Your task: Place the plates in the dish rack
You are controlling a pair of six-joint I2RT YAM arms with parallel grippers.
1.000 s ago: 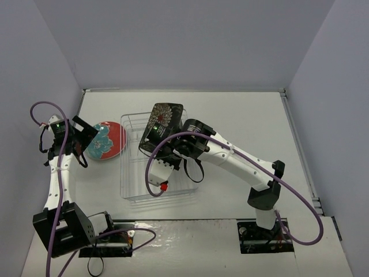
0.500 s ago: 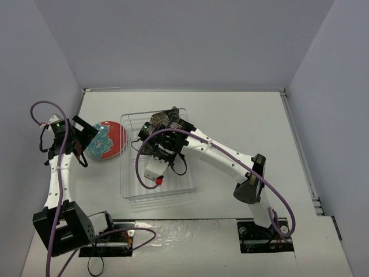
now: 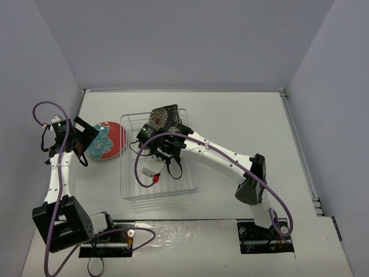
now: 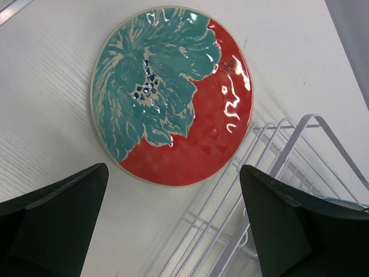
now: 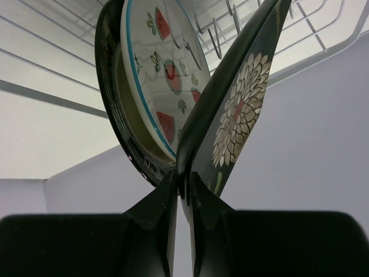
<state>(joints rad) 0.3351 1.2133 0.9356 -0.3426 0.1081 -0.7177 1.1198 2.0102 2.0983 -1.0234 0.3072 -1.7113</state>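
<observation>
My right gripper [image 5: 184, 190] is shut on the lower edge of the black square plate with white flowers [image 5: 239, 112], which stands tilted among the prongs of the wire dish rack [image 5: 288, 49]. Right beside it stand the white watermelon plate [image 5: 167, 81] and the dark-rimmed plate [image 5: 112, 115]. From above, the black plate [image 3: 163, 117] sits at the rack's [image 3: 128, 190] far end, with my right gripper [image 3: 166, 137] on it. The red plate with teal flowers [image 4: 173, 95] lies flat on the table left of the rack [image 4: 277, 167]. My left gripper [image 4: 173, 231] hovers open above its near edge.
The red plate [image 3: 107, 141] almost touches the rack's left wall, with my left gripper [image 3: 81, 137] at its left side. The right arm stretches across the rack's right half. The left side wall stands close behind the left arm.
</observation>
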